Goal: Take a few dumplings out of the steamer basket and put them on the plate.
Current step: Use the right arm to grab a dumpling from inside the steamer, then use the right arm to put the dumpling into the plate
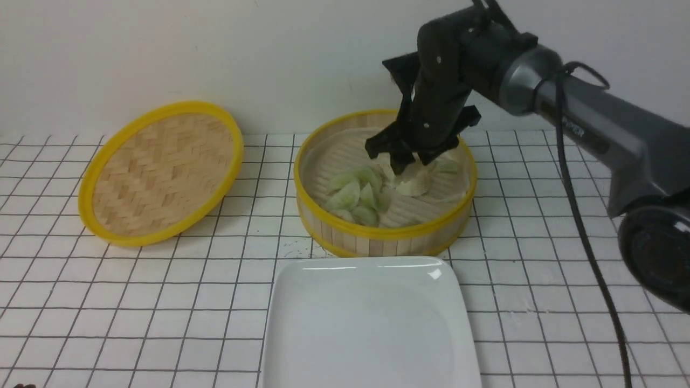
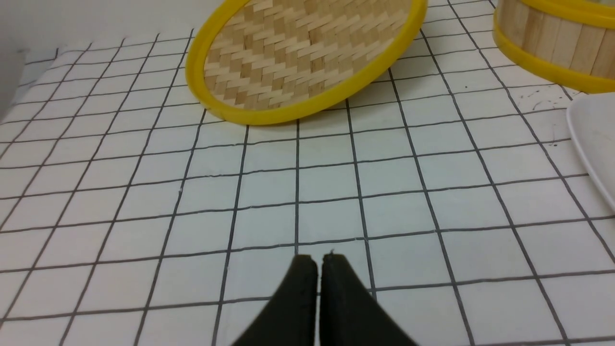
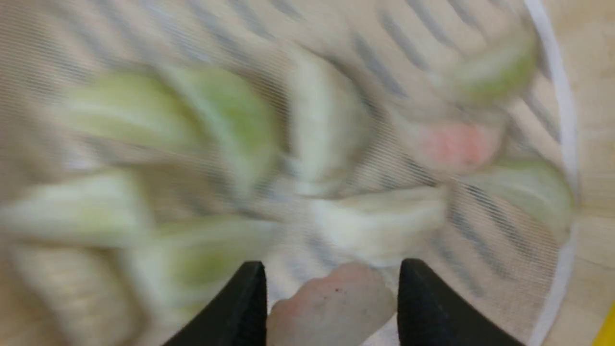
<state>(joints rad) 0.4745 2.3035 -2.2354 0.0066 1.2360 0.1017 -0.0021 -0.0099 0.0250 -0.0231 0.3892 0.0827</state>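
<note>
White wall behind, black-lined white bench (image 1: 539, 248). A small pinkish-cream pleated dumpling (image 3: 336, 307) is pinched in the right claw (image 3: 332, 274), long axis spanning the tips, over the round yellow-rimmed bamboo steamer basket (image 1: 377, 233). One glossy white square plate (image 1: 372, 323) lies on the robot's side—the coming carry. One woven lid (image 1: 161, 175); left claw (image 2: 319, 262) pressed nearly together—unladen.

Pale lettering on the grey right arm (image 1: 598, 121), small and blurred, last letters legible as "PER", no other readable text or numbers.
</note>
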